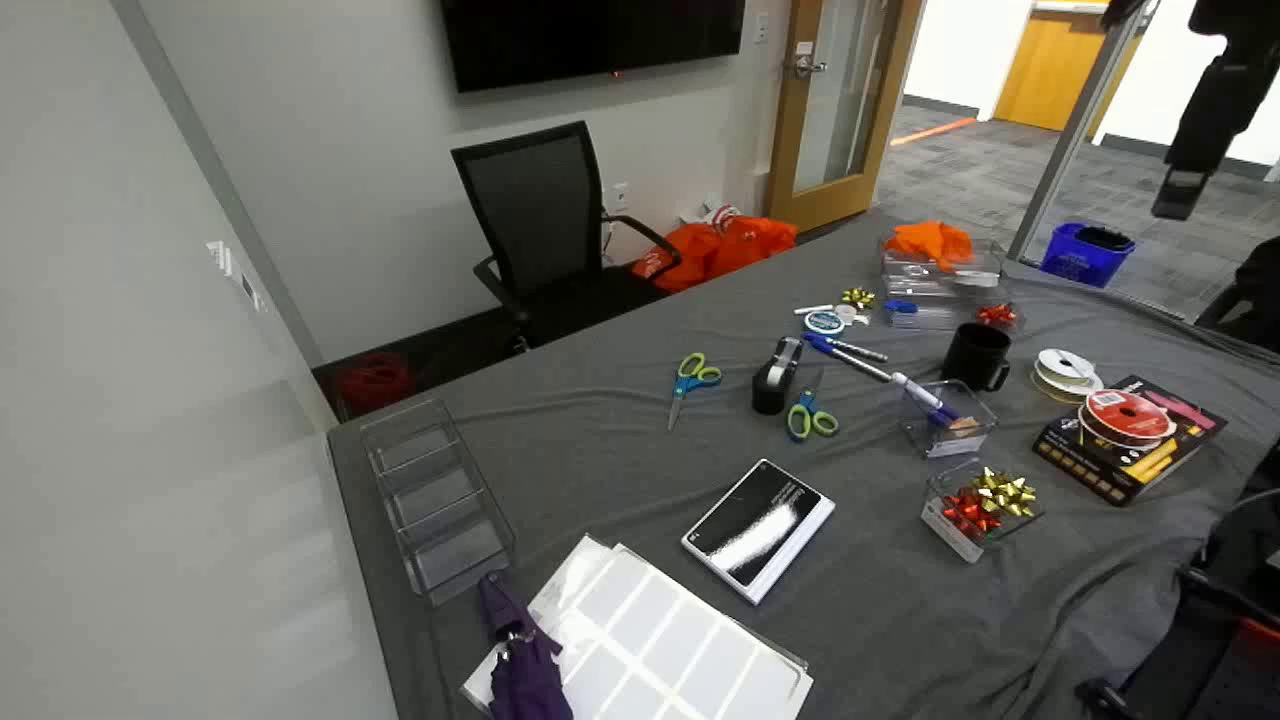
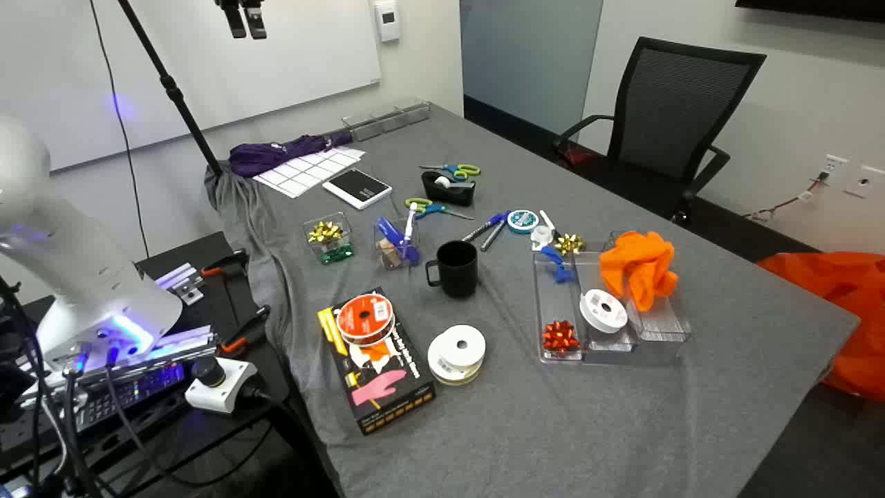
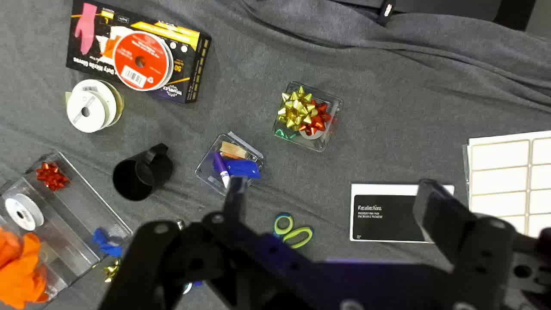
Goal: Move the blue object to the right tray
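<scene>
A blue object (image 2: 557, 266) lies in a clear divided tray (image 2: 557, 302), at the end of a compartment whose opposite end holds a red bow (image 2: 561, 337); a second blue item (image 3: 243, 168) sits in a small clear box (image 3: 244, 145), and I cannot tell which of the two the task means. Under both spreads a table (image 2: 588, 415) draped in creased grey cloth (image 1: 600, 450), a black mug (image 2: 458, 270) standing between tray and box. Along one edge stands a mesh chair (image 1: 530, 215) with a dark screen (image 1: 590, 40) behind it, orange bags (image 1: 720, 250) nearby and a wood-framed door (image 1: 825, 202) beyond. The divided tray also bears a white spool (image 2: 603, 311) and a heap of orange cloth (image 2: 637, 266). The small clear box also has a purple marker (image 3: 221, 168), and a bow box (image 1: 950, 530) near it holds a gold bow (image 3: 296, 111) and a second red bow (image 3: 317, 117). A farther tray (image 1: 440, 490), also divided, stands at the other end of the table, just beside folded purple fabric (image 1: 530, 670). The white arm (image 2: 104, 277) rises from a black stand (image 2: 225, 297) next to the table; the gripper (image 3: 335, 191) hangs high over the cloth, pointing down, its fingers (image 3: 236, 202) spread wide apart
</scene>
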